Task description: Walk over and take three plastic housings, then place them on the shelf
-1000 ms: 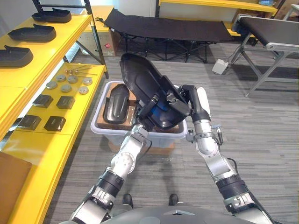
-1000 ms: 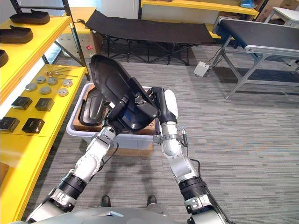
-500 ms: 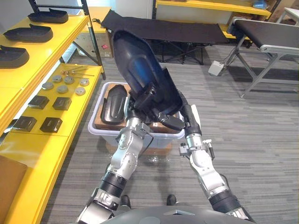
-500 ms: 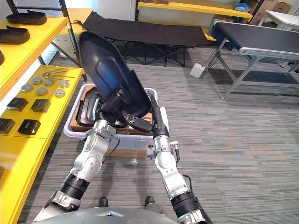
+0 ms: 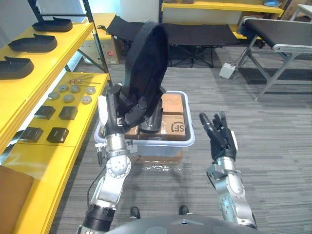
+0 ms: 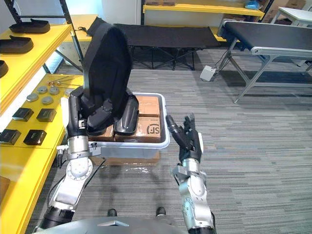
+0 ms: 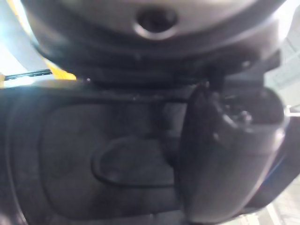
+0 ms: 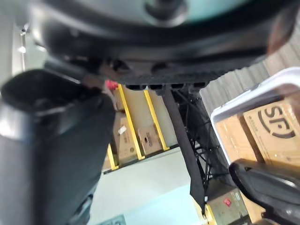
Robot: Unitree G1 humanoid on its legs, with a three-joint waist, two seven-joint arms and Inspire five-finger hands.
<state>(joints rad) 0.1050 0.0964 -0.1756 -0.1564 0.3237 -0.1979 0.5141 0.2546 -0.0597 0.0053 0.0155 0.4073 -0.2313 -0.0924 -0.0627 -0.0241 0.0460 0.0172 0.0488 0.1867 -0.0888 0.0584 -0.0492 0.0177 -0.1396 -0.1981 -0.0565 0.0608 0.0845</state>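
Observation:
My left hand (image 5: pixel 128 111) is shut on the lower end of a large black plastic housing (image 5: pixel 146 63), which stands nearly upright above the white bin (image 5: pixel 191 140). In the left wrist view the thumb (image 7: pixel 225 154) presses on the housing's smooth inner face (image 7: pixel 93 150). A second black housing (image 5: pixel 154 118) leans on cardboard boxes inside the bin. Three more housings (image 5: pixel 17 67) lie on the yellow upper shelf (image 5: pixel 58 53) at the left. My right hand (image 5: pixel 220 140) hovers to the right of the bin, open, fingers spread and straight, holding nothing.
The lower yellow shelf (image 5: pixel 83 117) carries metal discs (image 5: pixel 68 91) and small black blocks (image 5: pixel 57 134). A black cot (image 5: pixel 204 34) stands behind the bin, and a conveyor table (image 5: pixel 278 36) stands at the far right. Grey carpet lies open to the right.
My right hand has let go of the housing, opened and drawn back to the right. The left hand has swung the housing upright and toward the left.

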